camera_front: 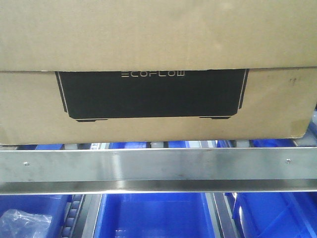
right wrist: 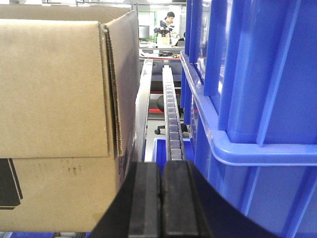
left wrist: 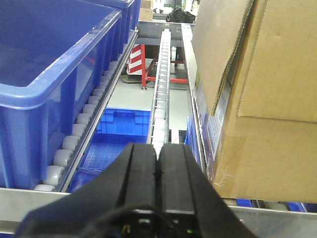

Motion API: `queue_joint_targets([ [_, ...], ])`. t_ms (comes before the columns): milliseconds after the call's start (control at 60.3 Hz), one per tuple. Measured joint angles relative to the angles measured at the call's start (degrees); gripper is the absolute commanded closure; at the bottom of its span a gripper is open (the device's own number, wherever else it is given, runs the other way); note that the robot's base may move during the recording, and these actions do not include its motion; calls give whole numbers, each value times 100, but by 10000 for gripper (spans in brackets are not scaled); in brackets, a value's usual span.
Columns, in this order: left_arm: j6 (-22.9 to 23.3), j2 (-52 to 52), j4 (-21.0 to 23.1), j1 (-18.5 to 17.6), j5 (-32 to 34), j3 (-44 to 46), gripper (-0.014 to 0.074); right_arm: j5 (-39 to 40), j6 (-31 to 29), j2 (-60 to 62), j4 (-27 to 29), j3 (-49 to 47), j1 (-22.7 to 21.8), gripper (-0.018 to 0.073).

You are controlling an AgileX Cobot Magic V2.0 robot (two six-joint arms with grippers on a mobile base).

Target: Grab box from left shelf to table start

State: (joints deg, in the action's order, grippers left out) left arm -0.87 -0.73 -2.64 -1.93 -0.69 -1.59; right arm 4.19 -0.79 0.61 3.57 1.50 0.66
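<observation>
The box is a large brown carton with a black "ECOFLOW" panel. It rests on the left shelf's roller tracks just behind the steel front rail. My left gripper is shut and empty, just left of the box's left end, in front of a roller track. My right gripper is shut and empty, just right of the box's right end, in front of another roller track. The table is out of view.
A blue bin stands on the rollers left of my left gripper. A blue bin stands close on the right of my right gripper. More blue bins sit on the level below the rail. A person is far behind.
</observation>
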Motion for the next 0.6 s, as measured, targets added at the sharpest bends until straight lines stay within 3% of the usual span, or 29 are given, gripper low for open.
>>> queue_joint_targets([
  [597, 0, 0, 0, 0, 0, 0, 664, 0, 0, 0, 0, 0, 0, 541],
])
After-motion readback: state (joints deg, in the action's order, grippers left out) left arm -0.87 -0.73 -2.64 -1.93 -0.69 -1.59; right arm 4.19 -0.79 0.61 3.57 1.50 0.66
